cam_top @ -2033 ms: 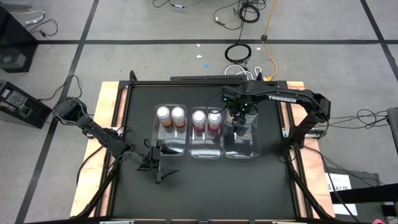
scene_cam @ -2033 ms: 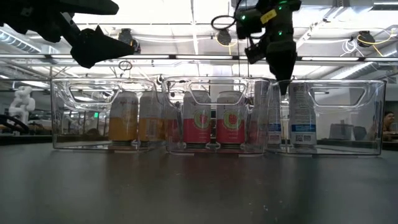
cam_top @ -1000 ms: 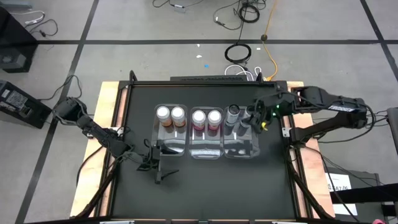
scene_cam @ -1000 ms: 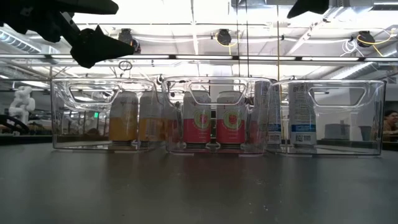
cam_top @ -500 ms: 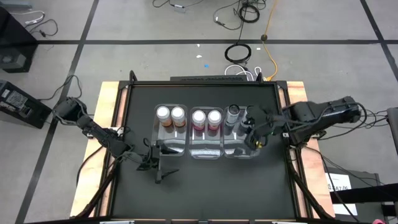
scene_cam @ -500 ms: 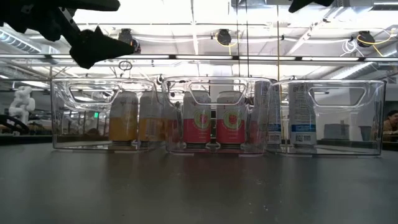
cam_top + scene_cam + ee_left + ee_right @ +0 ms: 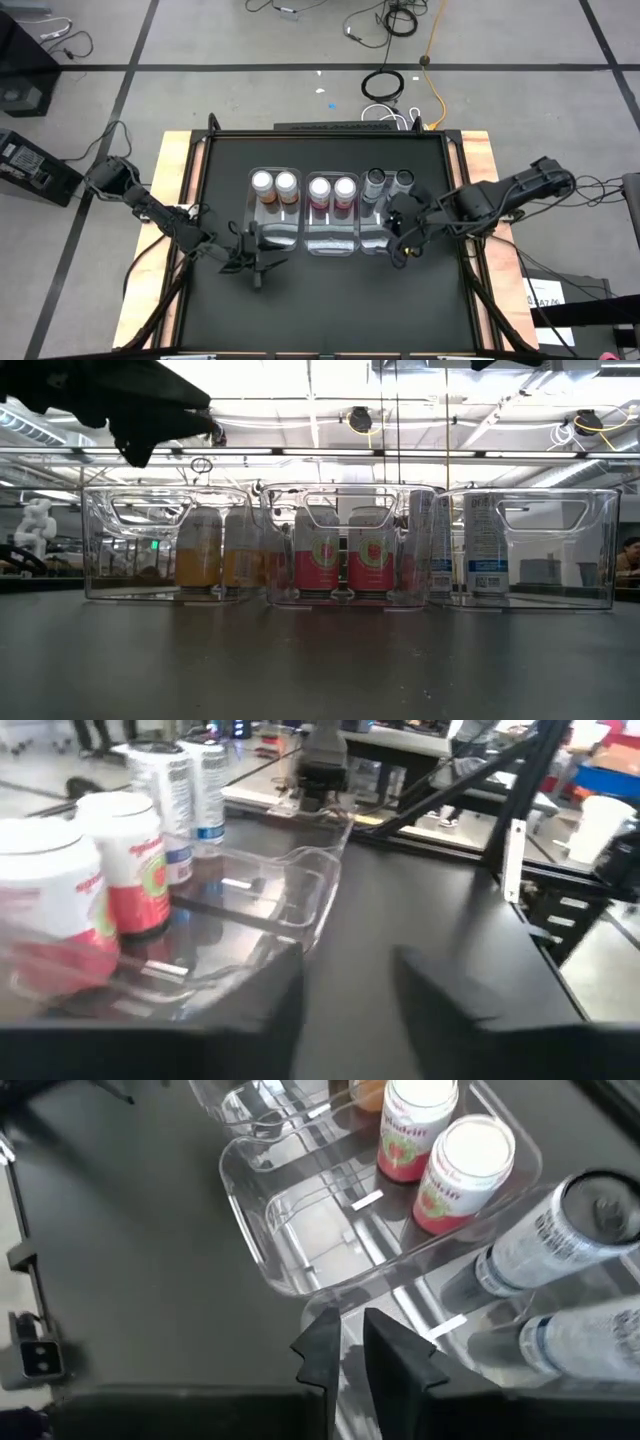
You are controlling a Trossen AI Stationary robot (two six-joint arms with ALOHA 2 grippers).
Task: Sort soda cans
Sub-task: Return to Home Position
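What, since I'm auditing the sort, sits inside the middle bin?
Two pink-red cans stand side by side at the far end of the middle bin; the near end holds nothing. From above, only the floor under them is covered.

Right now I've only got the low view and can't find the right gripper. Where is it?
Observer: High view: the right gripper is over the right bin, at the end opposite the two white-blue cans.
Operator: Holding anything?
Observer: No. Right wrist view: its fingers show a narrow gap with nothing between them.
Operator: And the left gripper?
Observer: High view: the left gripper is just off the can-free end of the left bin. The left wrist view shows its fingers apart and empty.
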